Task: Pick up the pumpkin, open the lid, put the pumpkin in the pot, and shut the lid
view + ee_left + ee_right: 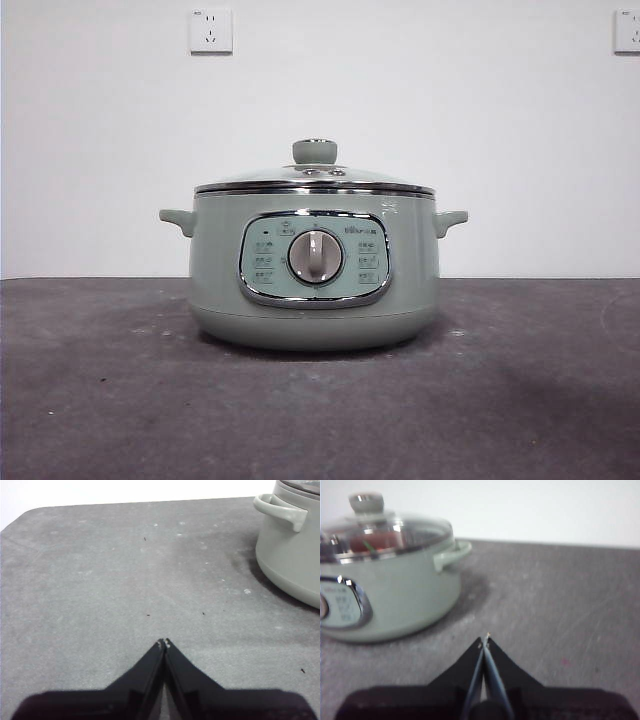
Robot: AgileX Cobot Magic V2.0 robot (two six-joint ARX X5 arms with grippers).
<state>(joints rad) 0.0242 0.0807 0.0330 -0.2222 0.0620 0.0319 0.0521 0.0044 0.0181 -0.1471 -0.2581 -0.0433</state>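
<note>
The desk (100, 400) is a wide dark grey surface with a rough, speckled texture, and it fills the lower part of the front view. The pot (314, 265) stands in the centre of that view, round and smooth, pale sage-green, with two small side handles, a chrome-framed panel and a silver dial. The lid (314, 180) sits closed on the pot; it is clear glass with a shiny chrome rim and a pale green knob on top. Through the glass in the right wrist view, the pumpkin (372, 541) shows as an orange-red shape with a green stem, inside the pot.

The left gripper (164, 643) hangs low over bare desk, its two black jaws clenched together on nothing; the pot is at the upper right of its frame, well apart. The right gripper (485, 639) is also pressed closed and empty, above the desk, with the pot at the upper left of its frame, near but not touching.
</note>
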